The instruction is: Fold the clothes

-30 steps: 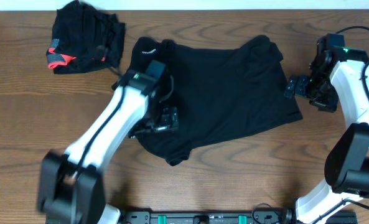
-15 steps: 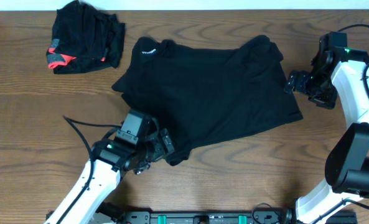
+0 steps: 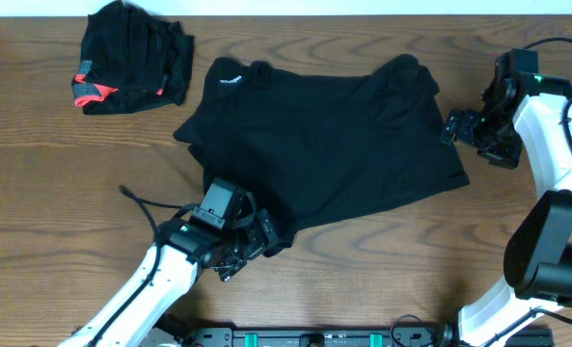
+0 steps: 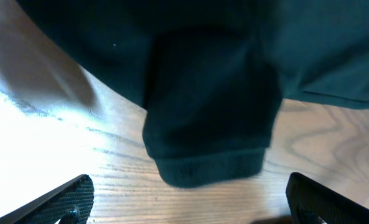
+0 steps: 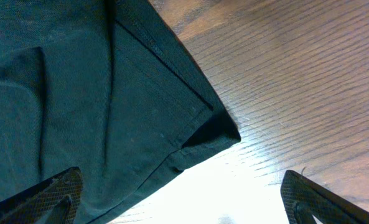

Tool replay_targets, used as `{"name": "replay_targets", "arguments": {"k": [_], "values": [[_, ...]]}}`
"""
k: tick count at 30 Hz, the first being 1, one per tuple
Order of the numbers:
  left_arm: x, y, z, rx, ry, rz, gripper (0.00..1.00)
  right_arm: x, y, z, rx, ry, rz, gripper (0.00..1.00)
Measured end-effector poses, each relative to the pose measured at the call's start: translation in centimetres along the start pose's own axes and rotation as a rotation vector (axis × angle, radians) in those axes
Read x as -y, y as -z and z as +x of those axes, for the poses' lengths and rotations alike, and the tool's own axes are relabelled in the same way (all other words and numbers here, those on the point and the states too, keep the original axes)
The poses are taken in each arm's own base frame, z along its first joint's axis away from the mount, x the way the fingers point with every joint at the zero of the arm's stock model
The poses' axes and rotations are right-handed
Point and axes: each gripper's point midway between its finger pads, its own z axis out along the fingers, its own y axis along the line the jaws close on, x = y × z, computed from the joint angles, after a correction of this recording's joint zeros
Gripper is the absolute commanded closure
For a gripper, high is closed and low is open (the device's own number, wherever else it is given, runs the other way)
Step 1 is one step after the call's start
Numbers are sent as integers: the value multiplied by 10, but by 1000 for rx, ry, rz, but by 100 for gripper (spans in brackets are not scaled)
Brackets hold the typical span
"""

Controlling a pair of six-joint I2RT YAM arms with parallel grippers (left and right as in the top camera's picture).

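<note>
On the table (image 3: 382,265) lies a black shirt (image 3: 334,145). Left gripper (image 3: 252,253) hangs by its lower cuff, right gripper (image 3: 451,126) by its right corner, both with jaws spread.

Matt black cloth clothes (image 3: 324,145) on grained, slightly glossy wooden table (image 3: 54,169)

Looks like a robotics lab bench: a bare wood-grain tabletop (image 3: 382,260) beneath the left gripper (image 3: 255,249), a white robot arm (image 3: 155,284) behind it, a loose cable (image 3: 141,200) beside it, and a black rail (image 3: 314,337) with green fittings at the near edge.
</note>
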Motion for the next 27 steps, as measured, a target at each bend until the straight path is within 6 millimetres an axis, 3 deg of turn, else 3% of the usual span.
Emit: {"name": "replay_targets", "arguments": {"k": [10, 15, 22, 27], "values": [[-2, -26, -10, -21, 29, -35, 7, 0, 0, -1, 3, 0, 0, 1], [-2, -29, -12, -21, 35, -36, 28, 0, 0, -1, 3, 0, 0, 1], [-2, -29, -13, -14, 30, -38, 31, 0, 0, -1, 2, 0, 0, 1], [-3, -29, -14, -5, 31, -43, 46, 0, 0, 0, 2, 0, 0, 1]]}}
